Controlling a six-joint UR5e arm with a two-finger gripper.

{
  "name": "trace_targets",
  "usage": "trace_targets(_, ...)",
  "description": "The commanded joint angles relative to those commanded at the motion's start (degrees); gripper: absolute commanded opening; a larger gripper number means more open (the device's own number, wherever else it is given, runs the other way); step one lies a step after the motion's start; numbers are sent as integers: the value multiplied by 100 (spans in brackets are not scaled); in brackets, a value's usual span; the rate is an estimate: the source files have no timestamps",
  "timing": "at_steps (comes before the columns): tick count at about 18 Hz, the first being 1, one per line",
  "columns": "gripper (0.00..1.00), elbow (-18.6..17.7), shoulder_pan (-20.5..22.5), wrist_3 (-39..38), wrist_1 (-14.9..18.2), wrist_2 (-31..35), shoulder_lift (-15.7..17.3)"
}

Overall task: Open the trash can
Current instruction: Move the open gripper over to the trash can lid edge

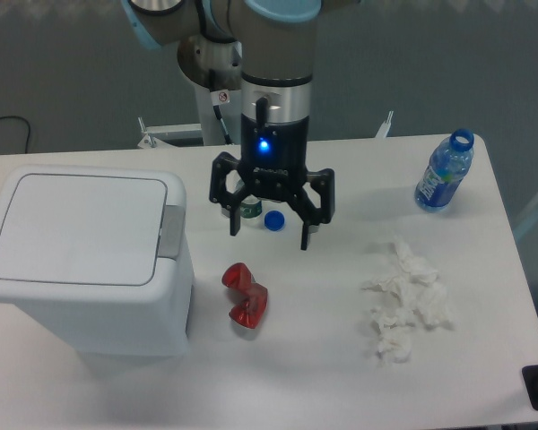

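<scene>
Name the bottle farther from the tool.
The blue bottle at the table's right edge; the small clear bottle stands just behind the open tool.

The white table carries the trash can, crumpled red cup, tissues, blue bottle
</scene>
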State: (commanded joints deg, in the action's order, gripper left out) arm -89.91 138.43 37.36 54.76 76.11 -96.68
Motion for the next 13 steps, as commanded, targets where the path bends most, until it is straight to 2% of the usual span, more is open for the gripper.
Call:
trace_targets(3,100,0,-9,-97,0,0,44)
trace_targets(7,100,0,-123,-738,0,-9,88)
trace_targets(13,100,-26,-334,-783,0,9,53)
